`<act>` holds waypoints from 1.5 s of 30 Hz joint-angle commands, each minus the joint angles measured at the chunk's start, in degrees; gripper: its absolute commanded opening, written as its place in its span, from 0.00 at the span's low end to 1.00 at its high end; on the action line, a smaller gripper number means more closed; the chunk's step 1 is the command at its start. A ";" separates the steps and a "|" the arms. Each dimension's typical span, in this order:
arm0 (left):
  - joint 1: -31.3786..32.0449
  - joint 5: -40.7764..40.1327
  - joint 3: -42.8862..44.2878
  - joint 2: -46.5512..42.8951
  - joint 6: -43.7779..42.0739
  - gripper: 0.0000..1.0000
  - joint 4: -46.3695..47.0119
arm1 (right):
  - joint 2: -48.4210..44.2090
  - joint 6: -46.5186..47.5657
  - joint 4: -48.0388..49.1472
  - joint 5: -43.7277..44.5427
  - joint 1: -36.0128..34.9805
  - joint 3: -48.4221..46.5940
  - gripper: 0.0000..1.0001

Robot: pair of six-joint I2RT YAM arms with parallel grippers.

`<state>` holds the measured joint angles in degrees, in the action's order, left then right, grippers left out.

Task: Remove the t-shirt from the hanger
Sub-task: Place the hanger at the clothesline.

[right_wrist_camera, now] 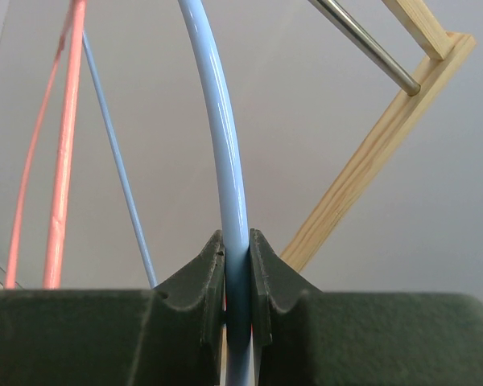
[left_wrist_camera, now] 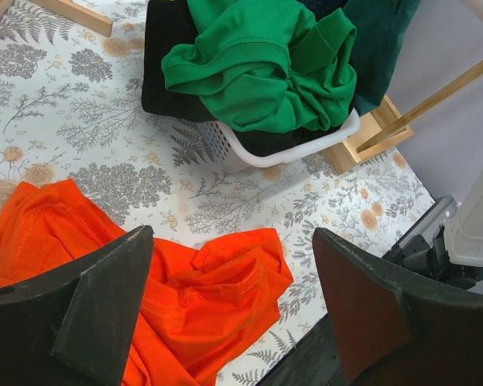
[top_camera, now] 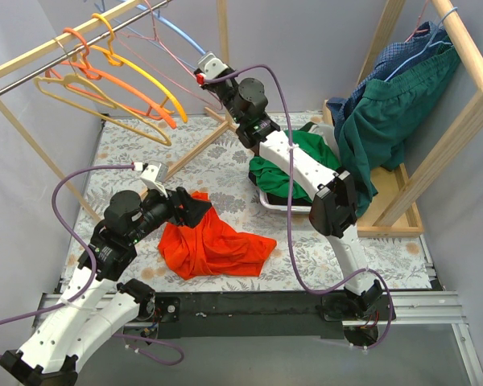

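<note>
The orange t-shirt (top_camera: 213, 245) lies crumpled on the floral table, with no hanger in it; it also shows in the left wrist view (left_wrist_camera: 201, 297). My left gripper (top_camera: 195, 207) hovers open and empty high above its left part, the jaws wide apart (left_wrist_camera: 229, 241). My right gripper (top_camera: 201, 74) is raised to the back left by the metal rail and is shut on the light blue hanger (top_camera: 181, 34). In the right wrist view the jaws (right_wrist_camera: 237, 273) pinch the blue hanger's bar (right_wrist_camera: 225, 145).
Orange, yellow and pink hangers (top_camera: 117, 68) hang on the metal rail (top_camera: 72, 48) of a wooden rack at back left. A white basket (left_wrist_camera: 249, 153) of green clothes (top_camera: 278, 173) stands mid-table. Blue and green garments (top_camera: 394, 96) hang on the right rack.
</note>
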<state>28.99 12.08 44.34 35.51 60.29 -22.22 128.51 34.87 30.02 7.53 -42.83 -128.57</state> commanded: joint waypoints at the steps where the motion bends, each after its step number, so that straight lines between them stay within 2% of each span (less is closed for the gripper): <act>1: -0.17 0.49 -0.48 -0.26 -0.44 0.80 0.33 | -0.63 -1.47 4.70 1.70 0.38 -2.64 0.01; 8: -0.08 0.76 -0.65 -0.70 -0.09 0.80 0.42 | 2.18 -4.02 8.12 1.61 1.87 -4.75 0.01; 26: -0.16 2.43 -0.92 0.00 -0.79 0.81 2.18 | 4.65 -7.19 9.18 -1.46 3.54 -7.13 0.01; 45: -0.17 3.13 -1.18 -2.02 -0.18 0.81 1.92 | 4.56 -4.73 8.48 -4.10 -0.68 -7.22 0.01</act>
<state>28.99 14.46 43.62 34.44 60.29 -20.86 132.81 29.19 33.39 4.03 -41.93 -132.57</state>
